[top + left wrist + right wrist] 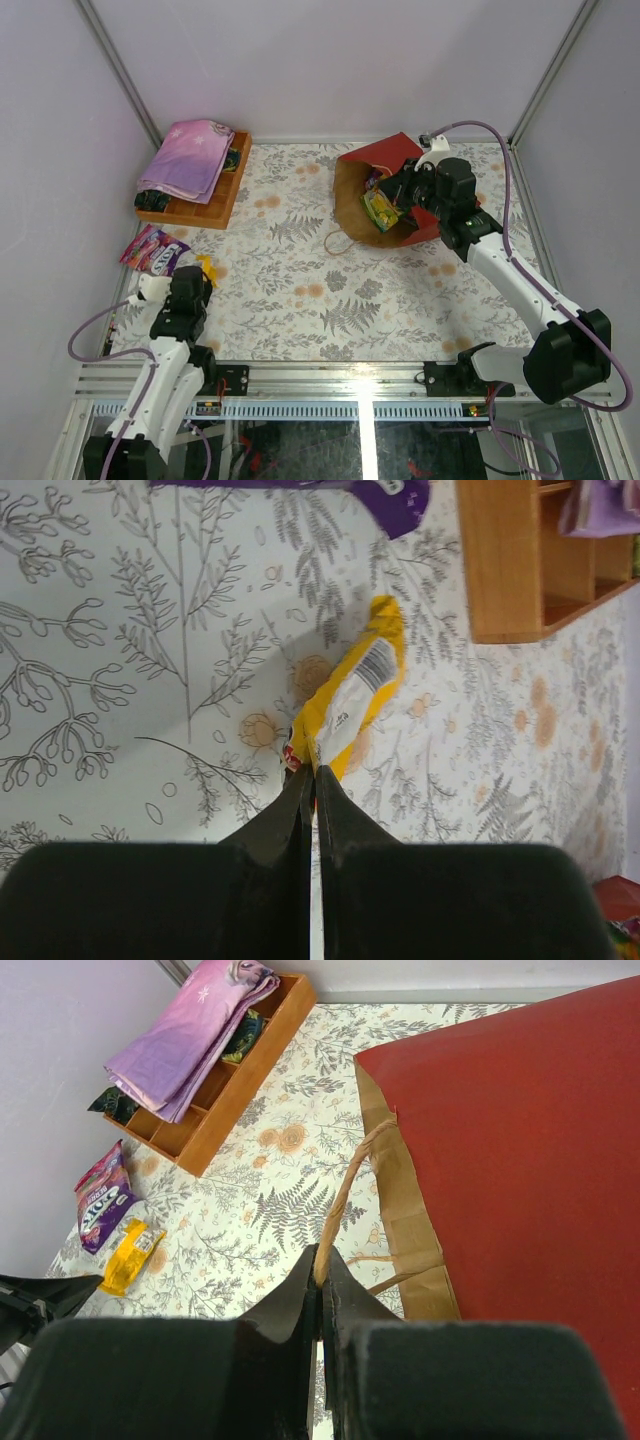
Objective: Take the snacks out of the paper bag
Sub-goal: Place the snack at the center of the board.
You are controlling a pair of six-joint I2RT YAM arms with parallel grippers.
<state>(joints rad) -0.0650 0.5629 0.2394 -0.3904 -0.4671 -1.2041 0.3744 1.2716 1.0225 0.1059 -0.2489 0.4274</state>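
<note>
left fingers (283,828) low, pinching yellow packet (360,692) | right fingers (292,1300) outstretched, pinching bag handle (350,1192)

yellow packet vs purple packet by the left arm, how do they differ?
The yellow packet is smaller and narrower than the purple packet. Yellow packet has one end pinched in the left gripper; purple packet lies free, nearer the wooden tray. Both are out of the paper bag, on the table.

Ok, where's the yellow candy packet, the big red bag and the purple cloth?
yellow candy packet (352,695): left wrist view, on its white label.
red paper bag (520,1160): right wrist view, middle of its red side.
purple cloth (190,155): top view, middle of the folded top.
</note>
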